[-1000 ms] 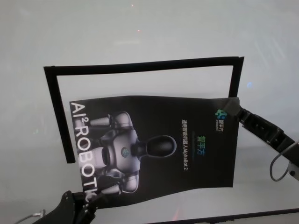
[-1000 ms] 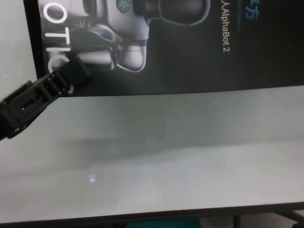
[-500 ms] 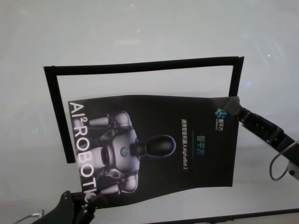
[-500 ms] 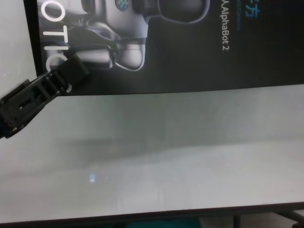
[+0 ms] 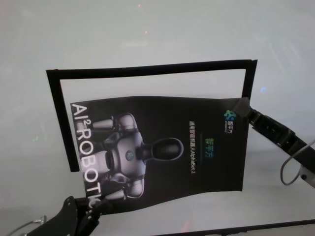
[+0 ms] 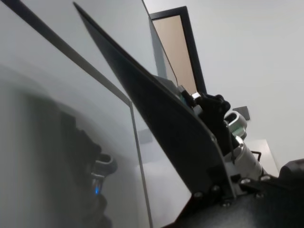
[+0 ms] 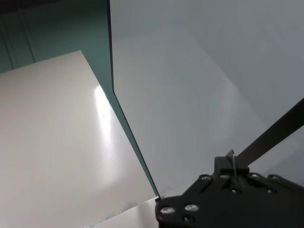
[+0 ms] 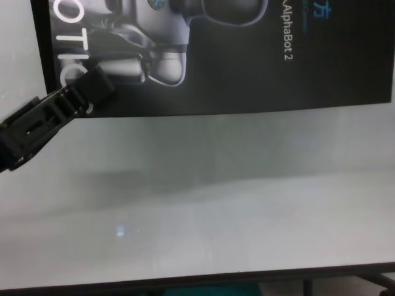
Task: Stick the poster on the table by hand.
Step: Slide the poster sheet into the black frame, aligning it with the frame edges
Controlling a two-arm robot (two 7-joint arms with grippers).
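We hold the poster [image 5: 162,152] above the table [image 5: 147,39], partly inside the black tape frame [image 5: 147,69]. Left gripper [image 5: 91,209] and right gripper [image 5: 244,109] have jaws clamped on opposite poster corners. To stick it well, we should keep the sheet taut and square with the frame, then lower evenly

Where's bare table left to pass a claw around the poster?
Bare table beyond the black tape frame, and between the poster and the near edge. Crowded at the poster's corners: left claw near-left, right claw far-right.
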